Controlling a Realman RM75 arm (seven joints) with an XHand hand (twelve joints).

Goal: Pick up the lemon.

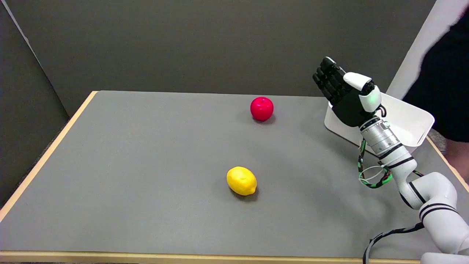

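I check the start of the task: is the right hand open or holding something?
Open. The right hand is raised with fingers extended, holding nothing; the lemon lies on the table.

One lemon (pixel 242 180) is seen on the table (pixel 146 154), and one red apple (pixel 261 108) is found farther back. One white bin (pixel 410 123) is placed at the table's right edge. One robot arm (pixel 421 187) is counted, ending in one hand (pixel 344 93). One person (pixel 445 73) is partly shown at the upper right. Two pieces of fruit are counted in all.
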